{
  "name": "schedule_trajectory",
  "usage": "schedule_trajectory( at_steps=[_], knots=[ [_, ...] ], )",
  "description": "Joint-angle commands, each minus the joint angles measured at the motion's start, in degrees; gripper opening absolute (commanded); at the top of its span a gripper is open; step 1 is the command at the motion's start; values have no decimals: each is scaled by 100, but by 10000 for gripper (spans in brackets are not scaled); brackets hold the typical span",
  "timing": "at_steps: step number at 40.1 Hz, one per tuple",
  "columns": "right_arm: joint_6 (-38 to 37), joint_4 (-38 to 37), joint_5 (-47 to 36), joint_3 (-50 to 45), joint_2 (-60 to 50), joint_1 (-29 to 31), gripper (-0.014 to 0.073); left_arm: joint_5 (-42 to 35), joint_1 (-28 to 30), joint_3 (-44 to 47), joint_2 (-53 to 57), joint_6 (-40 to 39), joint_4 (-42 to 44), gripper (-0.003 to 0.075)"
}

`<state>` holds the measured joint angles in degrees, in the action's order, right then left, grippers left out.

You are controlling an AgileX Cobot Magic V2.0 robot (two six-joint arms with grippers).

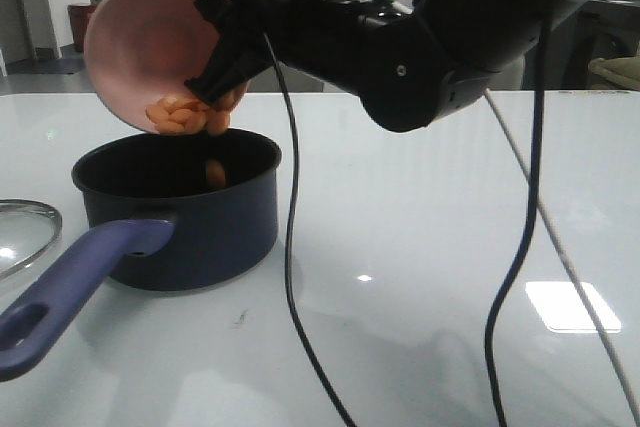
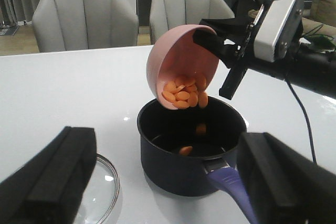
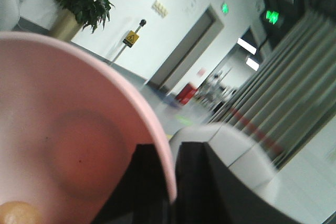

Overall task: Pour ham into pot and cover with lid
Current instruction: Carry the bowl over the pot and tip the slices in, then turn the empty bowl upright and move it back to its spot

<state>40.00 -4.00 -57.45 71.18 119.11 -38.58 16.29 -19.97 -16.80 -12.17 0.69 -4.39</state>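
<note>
The navy pot stands at the left of the table, its blue-purple handle toward me. Above it my right gripper is shut on the rim of a pink bowl, tipped steeply over the pot. Orange ham is heaped at the bowl's lower lip, and a few pieces fall into or lie in the pot. The glass lid lies flat left of the pot. My left gripper is open, hovering near the handle and the lid.
Black cables hang from the right arm down over the table right of the pot. Two grey chairs stand behind the table's far edge.
</note>
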Motion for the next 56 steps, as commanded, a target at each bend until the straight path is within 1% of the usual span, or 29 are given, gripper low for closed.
schedule_trajectory(
  at_steps=[1,4,8,14,18,21,26,28,31,34,40,44,48,50,56],
  knots=[
    [1269,-9,-1026,91,-345,-160,147,-474,-36,-167,-38,11,-51,581],
    [1658,5,-1280,46,-338,-193,147,-474,-36,-167,-38,11,-51,582],
    [1823,5,-1316,38,-338,-193,147,-474,-36,-167,-38,11,-51,581],
    [2280,5,-1424,38,-333,-193,147,-474,-36,-167,-38,11,-51,581],
    [2288,24,-1482,38,-333,-188,147,-474,-36,-167,-38,11,-51,581],
    [1818,243,-1456,38,-333,-188,147,-474,-36,-167,-38,11,-51,581],
    [-34,1051,-1373,38,-345,-220,147,-474,-36,-167,-38,11,-51,581],
    [-800,1411,-1196,44,-396,-225,147,-474,-36,-167,-38,11,-51,581],
    [-1743,1850,-452,49,-569,-225,147,-474,-36,-167,-38,11,-51,581],
    [-2228,2127,598,66,-862,-218,147,-474,-36,-167,-38,11,-51,581],
    [-2279,2568,2609,66,-1526,-105,147,-474,-36,-167,-38,11,-51,581],
    [-2274,2607,3942,66,-1965,139,147,-474,-36,-167,-38,11,-51,582],
    [-2274,2607,4920,66,-2358,504,147,-474,-36,-167,-38,11,-51,581],
    [-2247,2607,5283,66,-2515,689,147,-474,-36,-167,-38,11,-51,581],
    [-2208,2607,6588,66,-2944,1395,147,-474,-36,-167,-38,11,-51,581]
  ],
)
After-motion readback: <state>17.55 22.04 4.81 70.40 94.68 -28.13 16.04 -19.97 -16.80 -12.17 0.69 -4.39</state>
